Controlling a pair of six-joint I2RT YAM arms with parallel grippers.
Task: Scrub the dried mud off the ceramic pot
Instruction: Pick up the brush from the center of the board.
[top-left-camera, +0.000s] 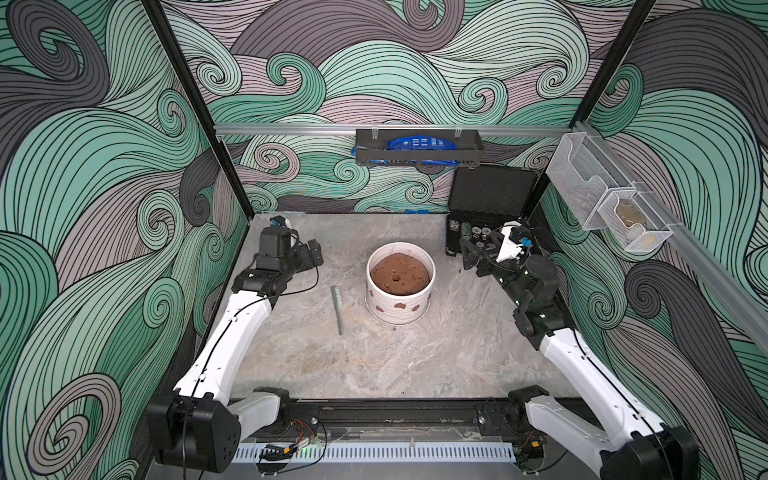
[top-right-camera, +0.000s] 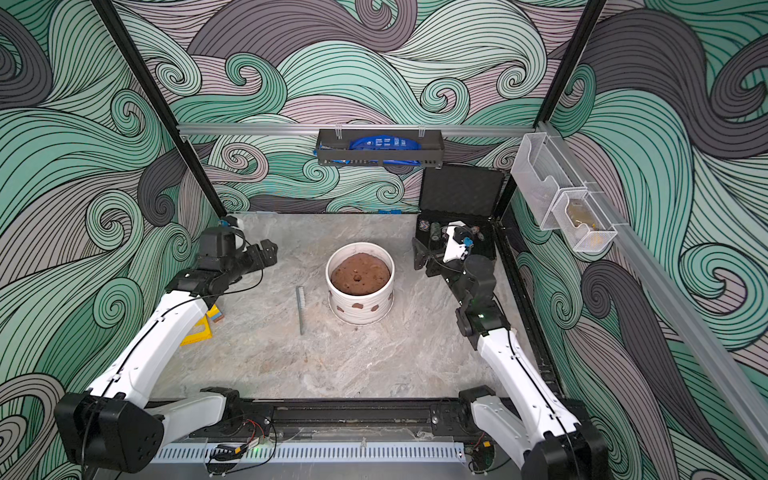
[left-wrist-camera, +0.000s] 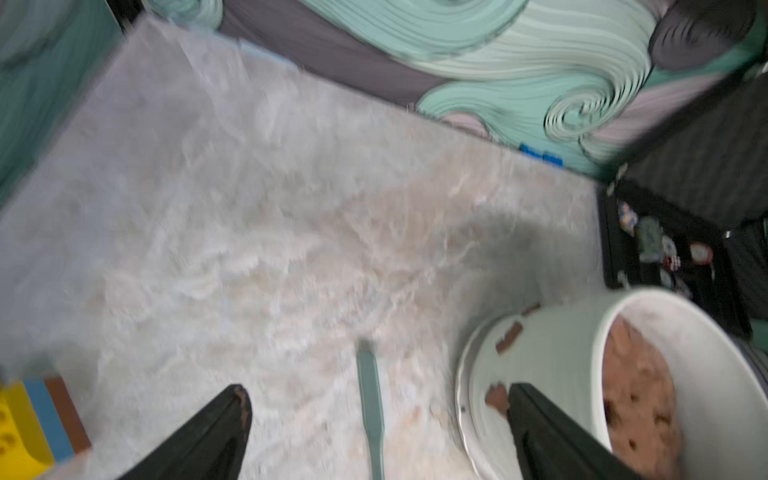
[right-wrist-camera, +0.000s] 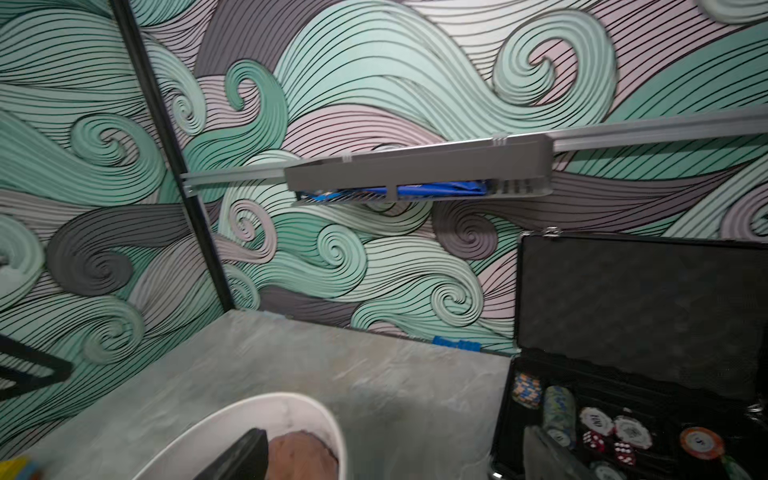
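Black and spread wide, the left jaws are holding nothing, hanging above the marble-patterned tabletop (top-left-camera: 291, 357) near the slim grey-green brush (top-left-camera: 337, 309), likely lining up to fetch it. The right jaws are gaping equally empty near the white ribbed ceramic pot (top-left-camera: 390, 319), probably placed to steady it. Blotches of reddish-brown dried mud (top-left-camera: 400, 306) are clinging to its wall, and it is standing upright mid-tabletop, between both arms.

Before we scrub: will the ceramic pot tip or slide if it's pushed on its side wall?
Probably heavy: the ceramic pot is filled nearly to the rim with soil. Tipping looks unlikely, since it stands upright on a wide base. Sliding seems the likelier risk on the smooth table, so bracing it may help.
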